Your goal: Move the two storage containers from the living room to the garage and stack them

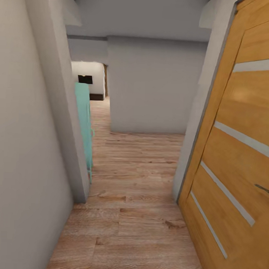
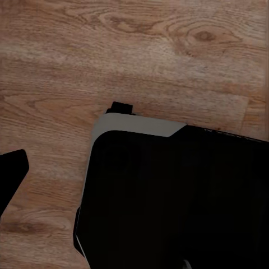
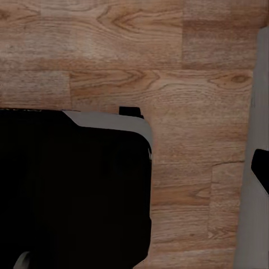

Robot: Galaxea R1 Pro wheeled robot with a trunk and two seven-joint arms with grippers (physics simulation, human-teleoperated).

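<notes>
One striped wooden door (image 1: 240,156) rt, plank floor (image 1: 134,213), grey walls (image 1: 153,84); hands' state: can't tell.

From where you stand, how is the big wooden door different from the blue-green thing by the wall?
The orange-brown wooden door with pale stripes stands on the right, close up and large; the flat turquoise panel is on the left, farther off and half hidden behind the grey wall corner. The door shows wood grain; the panel looks plain. Both stand upright above the light wood plank floor.
</notes>
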